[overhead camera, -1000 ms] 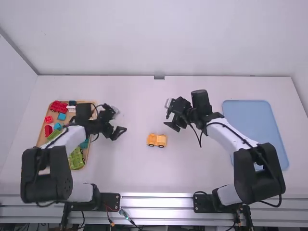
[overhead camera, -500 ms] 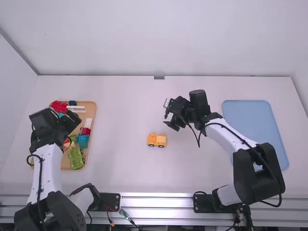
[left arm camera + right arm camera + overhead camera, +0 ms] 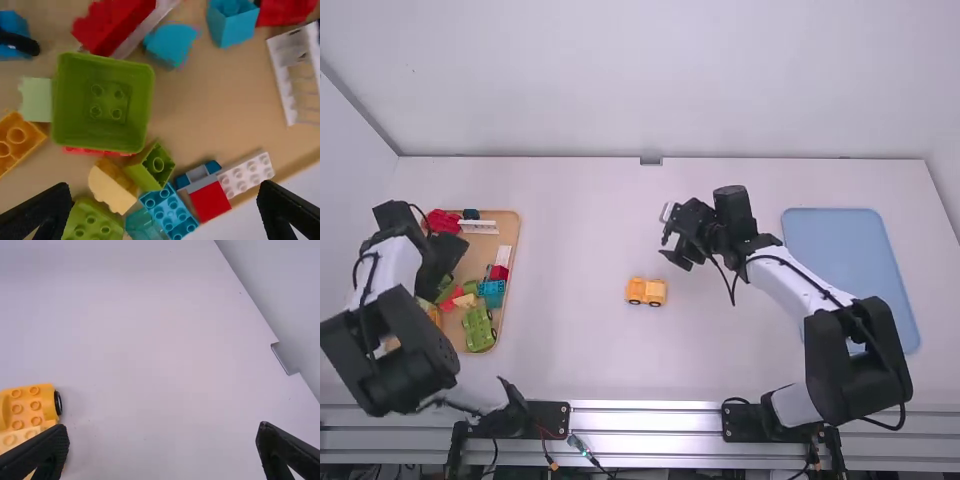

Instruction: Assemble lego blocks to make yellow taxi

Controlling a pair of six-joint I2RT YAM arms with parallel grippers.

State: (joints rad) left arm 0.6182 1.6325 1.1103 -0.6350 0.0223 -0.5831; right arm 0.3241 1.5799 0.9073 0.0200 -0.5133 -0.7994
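My left gripper [image 3: 442, 264] is over the wooden tray [image 3: 507, 222] of blocks at the left; in the left wrist view the gripper [image 3: 164, 212] stands open above a pale yellow brick [image 3: 112, 186], an orange brick [image 3: 19, 141], a green box-shaped piece [image 3: 102, 100] and a blue studded brick [image 3: 169, 211]. Mid-table sits a yellow-orange wheeled car piece [image 3: 646, 291]. Up and right of it hangs my right gripper [image 3: 672, 252]; in the right wrist view this gripper [image 3: 162, 450] is open and holds nothing, with the car piece [image 3: 31, 407] near its left finger.
A blue tray [image 3: 845, 245] lies at the right, partly under the right arm. Around the wooden tray's contents are a red piece [image 3: 442, 221], a white piece [image 3: 478, 226] and a green wheeled piece [image 3: 478, 327]. A wall rises behind the table.
The left arm has swung from beside the tray, first over its upper part, then back toward the left edge and lower down over the blocks. The right arm and the car piece have hardly shifted.
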